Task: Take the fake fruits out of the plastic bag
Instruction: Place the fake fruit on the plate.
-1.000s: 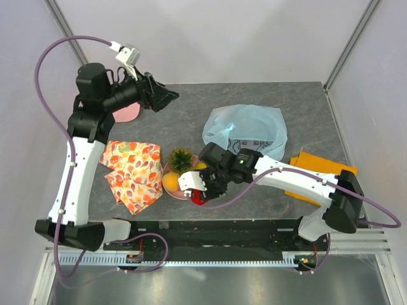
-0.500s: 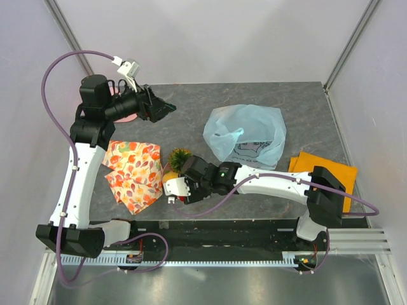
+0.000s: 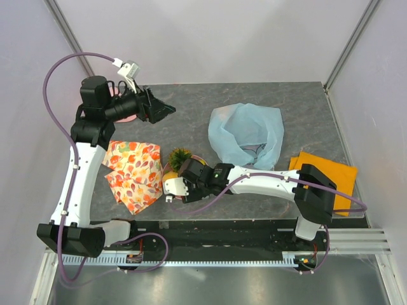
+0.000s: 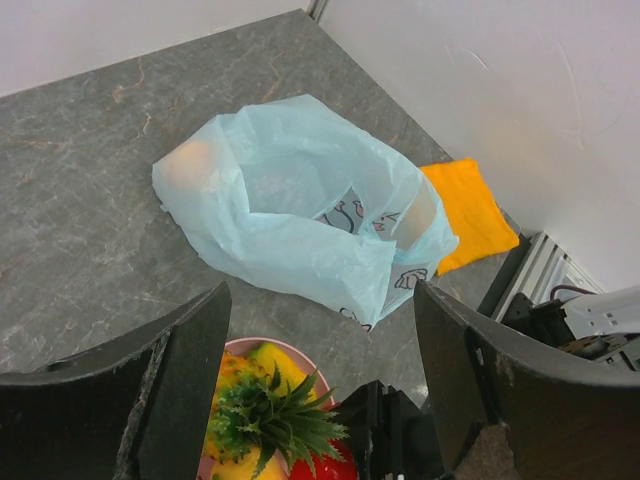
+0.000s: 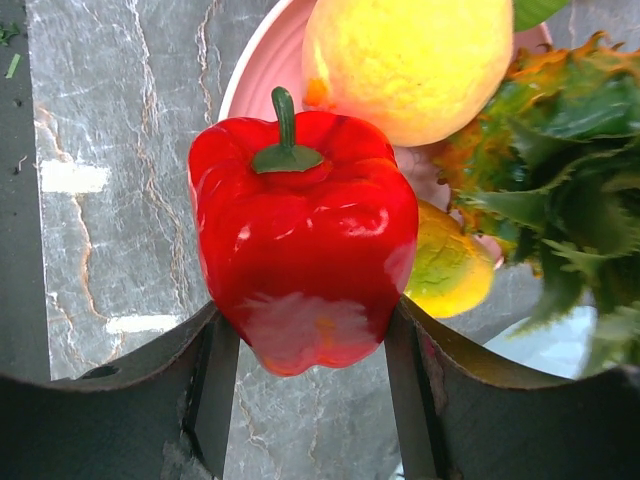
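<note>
The light-blue plastic bag [image 3: 245, 133] lies crumpled at the table's middle, mouth open [image 4: 300, 205]. Orange-pink shapes show through its film, one at its far-left corner [image 4: 188, 165]. The red bell pepper [image 5: 305, 225] is pinched between the fingers of my right gripper [image 5: 310, 345], which is shut on it. It hangs over the near rim of a pink plate [image 5: 258, 75]. On the plate lie the orange ball [image 5: 405, 55], the mango [image 5: 450, 268] and the pineapple [image 3: 180, 157]. My left gripper [image 3: 160, 109] hovers high at the back left, open and empty [image 4: 320, 300].
A floral orange-and-white cloth [image 3: 130, 170] lies left of the plate. A flat orange cloth [image 3: 325, 170] lies at the right edge, partly under the right arm. A pink object [image 3: 129, 115] sits beneath the left arm. The right arm spans the table's front.
My right gripper has carried the red pepper slightly leftwards and down at the plate's near rim. The bag has changed shape behind it. The left arm dropped slightly.
</note>
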### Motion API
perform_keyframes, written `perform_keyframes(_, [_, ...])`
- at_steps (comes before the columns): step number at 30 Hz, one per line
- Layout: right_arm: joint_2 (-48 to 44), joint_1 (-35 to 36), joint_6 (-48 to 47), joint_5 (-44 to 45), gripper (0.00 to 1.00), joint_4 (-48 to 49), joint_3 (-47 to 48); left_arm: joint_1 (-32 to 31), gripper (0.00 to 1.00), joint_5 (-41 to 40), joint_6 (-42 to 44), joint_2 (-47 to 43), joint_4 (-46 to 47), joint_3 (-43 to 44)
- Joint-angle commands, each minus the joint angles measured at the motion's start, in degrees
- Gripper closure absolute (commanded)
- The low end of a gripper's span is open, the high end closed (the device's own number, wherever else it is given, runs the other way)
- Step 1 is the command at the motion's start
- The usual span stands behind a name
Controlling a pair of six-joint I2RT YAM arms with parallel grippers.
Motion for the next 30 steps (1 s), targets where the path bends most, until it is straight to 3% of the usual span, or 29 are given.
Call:
perform_keyframes(1, [1.1, 0.1, 1.5, 2.0, 0.5, 2.3, 0.6, 0.4, 0.2, 2.2, -1.9, 0.2, 2.3, -0.3])
perform_keyframes(16, [1.2, 0.1, 2.4, 4.2, 0.19, 3.4, -0.1, 0.4, 0.2, 4.4, -3.5, 1.7, 4.6, -1.2])
perform_keyframes(17, [1.1, 0.1, 2.5, 4.3, 0.13, 3.4, -0.1, 0.4, 0.2, 4.6, -3.6, 1.7, 4.6, -1.2])
perform_keyframes(30, [-3.3, 0.1, 5.9, 7.0, 0.09, -0.4, 1.3, 0.4, 0.21, 5.6, -4.8, 1.8, 5.5, -1.1])
